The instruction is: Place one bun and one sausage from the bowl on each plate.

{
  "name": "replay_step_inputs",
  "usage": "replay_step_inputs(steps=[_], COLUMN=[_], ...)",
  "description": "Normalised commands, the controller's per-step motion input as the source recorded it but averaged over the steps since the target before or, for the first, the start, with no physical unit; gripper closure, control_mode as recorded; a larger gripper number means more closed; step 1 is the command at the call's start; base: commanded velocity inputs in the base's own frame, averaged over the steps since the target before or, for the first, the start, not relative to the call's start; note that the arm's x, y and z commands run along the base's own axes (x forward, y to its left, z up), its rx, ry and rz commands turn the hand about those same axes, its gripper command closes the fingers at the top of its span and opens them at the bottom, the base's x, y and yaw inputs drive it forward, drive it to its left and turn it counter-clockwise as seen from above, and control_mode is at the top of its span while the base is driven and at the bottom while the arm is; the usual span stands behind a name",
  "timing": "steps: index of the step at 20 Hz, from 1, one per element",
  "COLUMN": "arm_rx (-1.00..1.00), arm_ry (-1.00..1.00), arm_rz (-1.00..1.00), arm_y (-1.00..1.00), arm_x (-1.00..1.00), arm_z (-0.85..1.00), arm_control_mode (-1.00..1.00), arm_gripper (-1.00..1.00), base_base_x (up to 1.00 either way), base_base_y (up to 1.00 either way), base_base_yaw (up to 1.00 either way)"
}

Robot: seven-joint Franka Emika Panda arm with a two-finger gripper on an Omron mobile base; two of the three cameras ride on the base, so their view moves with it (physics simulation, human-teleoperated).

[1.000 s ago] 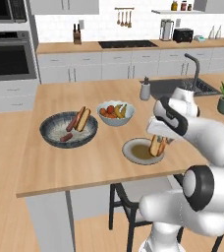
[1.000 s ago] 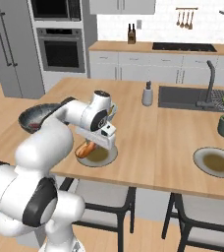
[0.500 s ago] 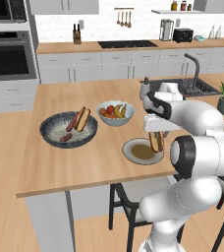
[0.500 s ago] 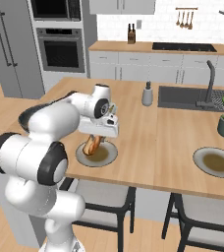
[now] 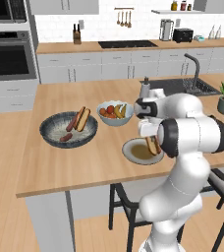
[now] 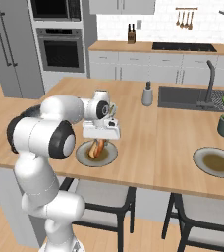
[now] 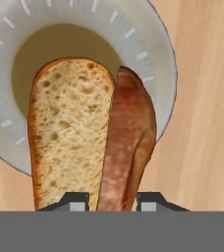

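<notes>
- Left of centre in the left base view, the dark bowl (image 5: 68, 129) sits on the wooden island (image 5: 45, 167) and holds what looks like a bun and sausage pair plus one more sausage low in the bowl; a second bun I cannot make out.
- Just right of it, at mid-frame, stands the white fruit bowl (image 5: 115, 113), which is no part of the job.
- Lower and further right, the near plate (image 5: 139, 151) lies by the island's front edge, with the gripper (image 5: 152, 145) directly over it.
- In the hand view, the fingers (image 7: 74, 202) at the bottom edge stand narrow, pinched on one half of the split bun; the other half lies touching its left side, over the plate's olive centre.
- Whether the bun rests on the plate or hangs just above it, I cannot tell.
- At the far right of the right base view, the second plate (image 6: 217, 162) lies bare, well apart from the first.
- Judgement: the first plate needs the bun released and then a sausage from the bowl; the second plate's bun and sausage are left to fetch.
</notes>
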Motion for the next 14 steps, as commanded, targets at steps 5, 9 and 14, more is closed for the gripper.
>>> replay_step_inputs(steps=[5,9,14], arm_rx=[0.00,0.00,0.00], arm_ry=[0.01,0.00,0.00], arm_rz=[0.00,0.00,0.00], arm_y=[0.00,0.00,0.00], arm_x=[0.03,0.09,0.14], arm_z=[-0.33,-0.02,0.00], arm_control_mode=[-1.00,-1.00,-1.00], arm_gripper=[1.00,-1.00,-1.00], base_base_x=[0.00,0.00,0.00], base_base_y=[0.00,0.00,0.00], base_base_yaw=[0.00,0.00,0.00])
